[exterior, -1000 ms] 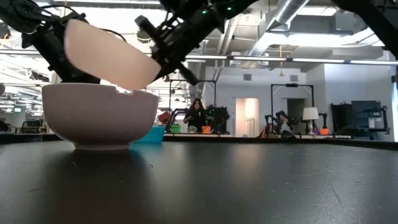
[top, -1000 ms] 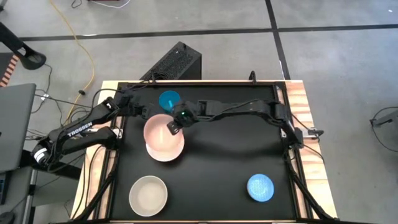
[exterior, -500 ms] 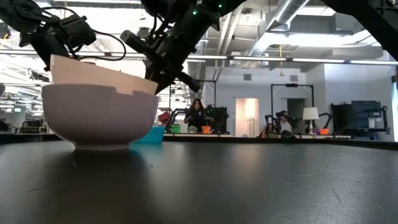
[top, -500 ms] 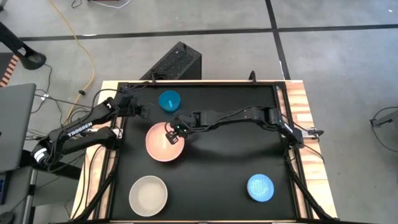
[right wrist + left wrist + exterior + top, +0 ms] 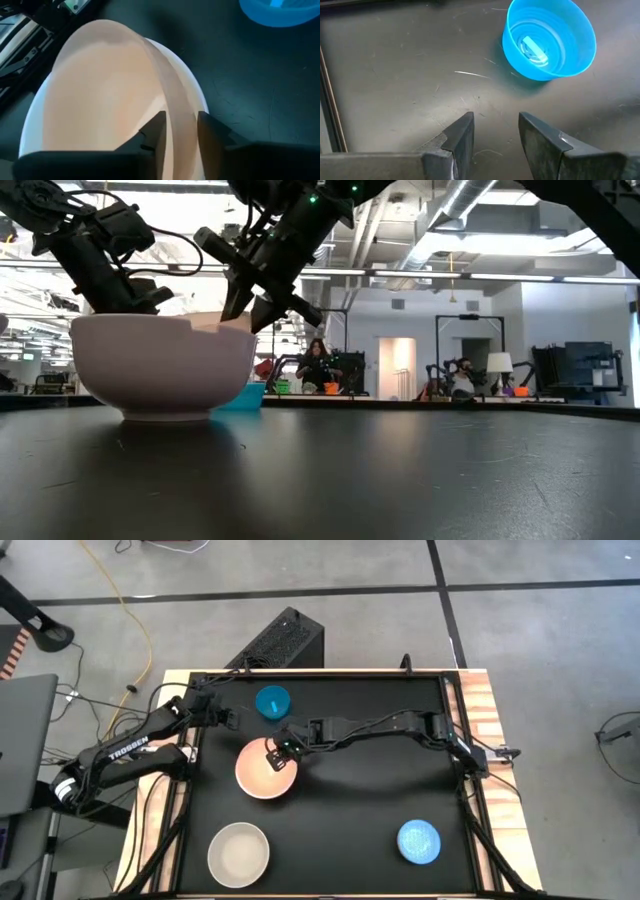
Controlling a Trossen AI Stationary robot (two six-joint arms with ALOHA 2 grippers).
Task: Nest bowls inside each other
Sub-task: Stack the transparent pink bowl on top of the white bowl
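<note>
A pale pink bowl [image 5: 262, 770] sits nested in the white bowl [image 5: 160, 365] at the table's left centre, with only a bit of its rim [image 5: 235, 323] above the white rim. My right gripper [image 5: 277, 756] is open, slanting down, its fingers on either side of the pink bowl's right rim. My left gripper [image 5: 495, 130] stands open over bare table near the far left. It touches nothing, and the small teal bowl [image 5: 549, 40] stands just ahead of it. A cream bowl [image 5: 238, 852] and a light blue bowl [image 5: 419, 841] stand near the front edge. My right gripper [image 5: 179, 132] has one finger [image 5: 159, 131] inside the pink bowl and one [image 5: 212, 134] outside, astride the rim [image 5: 175, 107], slanting down from the table's right. Whether either finger touches the wall, I cannot tell. The bowl rests in the white bowl.
The table is a black mat with a raised wooden frame [image 5: 487, 730]. The teal bowl [image 5: 272, 701] stands just beyond the nested pair. There is free room in the mat's middle and far right. Beyond the table, the low view shows a room with a person far off.
My right gripper has carried the pink bowl down and a little toward the near edge. The bowl was lifted and tilted over the white bowl, then leaned on its rim, and now sits down inside it. The right gripper's fingers have spread apart.
</note>
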